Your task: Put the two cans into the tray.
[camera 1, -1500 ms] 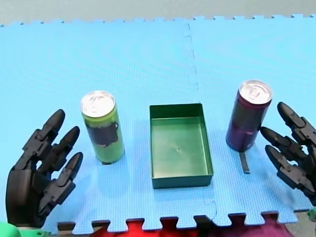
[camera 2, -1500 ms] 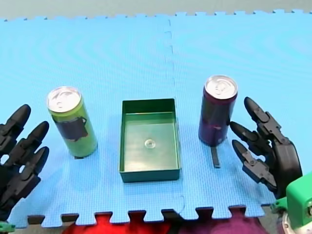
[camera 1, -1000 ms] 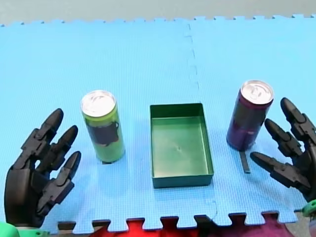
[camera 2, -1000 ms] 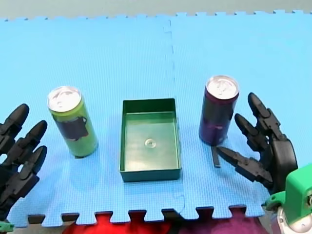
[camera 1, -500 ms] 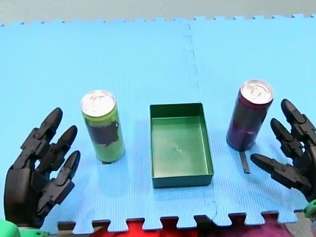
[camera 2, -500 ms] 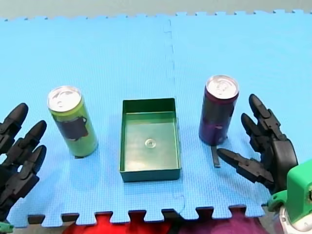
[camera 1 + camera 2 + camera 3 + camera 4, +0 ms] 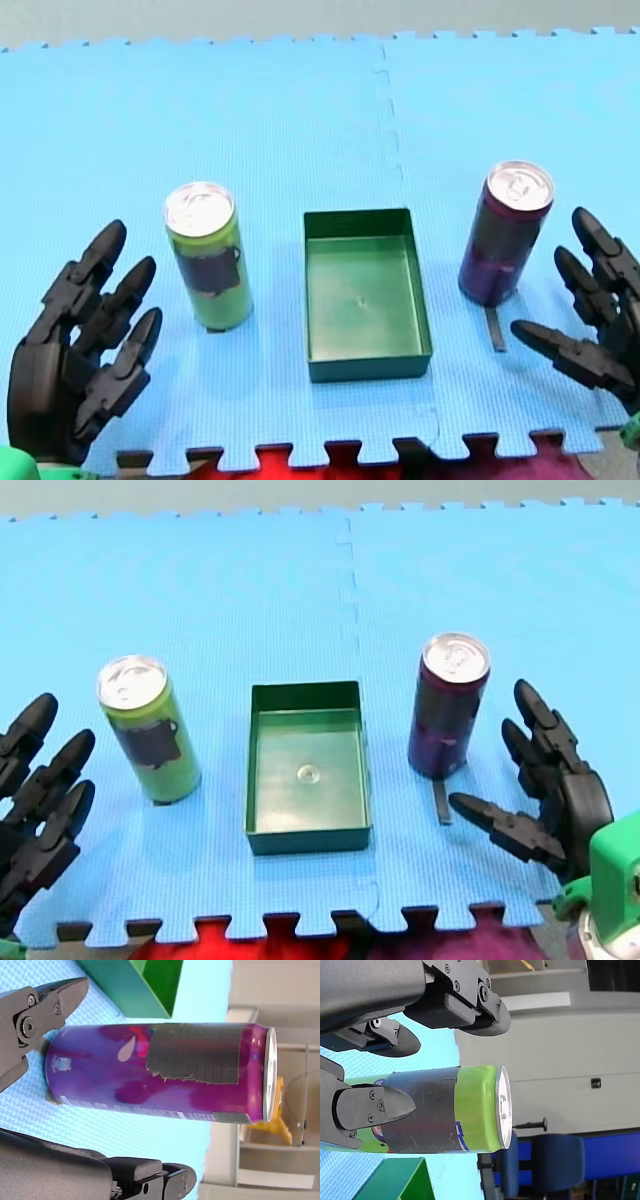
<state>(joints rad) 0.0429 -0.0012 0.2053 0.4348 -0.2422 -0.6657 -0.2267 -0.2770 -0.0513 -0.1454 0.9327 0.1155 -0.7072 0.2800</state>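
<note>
A green can [image 7: 208, 258] with a dark tape patch stands upright on the blue mat, left of the tray. The dark green tray [image 7: 362, 295] lies in the middle with nothing in it. A purple can [image 7: 503, 235] stands upright to its right. My left hand [image 7: 125, 290] hovers at the left, a short way from the green can, holding nothing. My right hand [image 7: 553, 285] is just right of the purple can, apart from it. The first wrist view has the purple can [image 7: 150, 1072] between dark fingers [image 7: 45, 1005]. The second wrist view has the green can [image 7: 450, 1110] beyond fingers [image 7: 455, 1000].
A short dark strip of tape [image 7: 495, 328] lies on the mat in front of the purple can. The mat's jigsaw front edge [image 7: 320, 450] runs close below the tray. A seam [image 7: 392, 130] crosses the mat behind the tray. Open mat lies beyond the cans.
My right hand's thumb has swung out in front of the purple can, and the hand has drifted slightly right. The left hand and both cans have stayed put.
</note>
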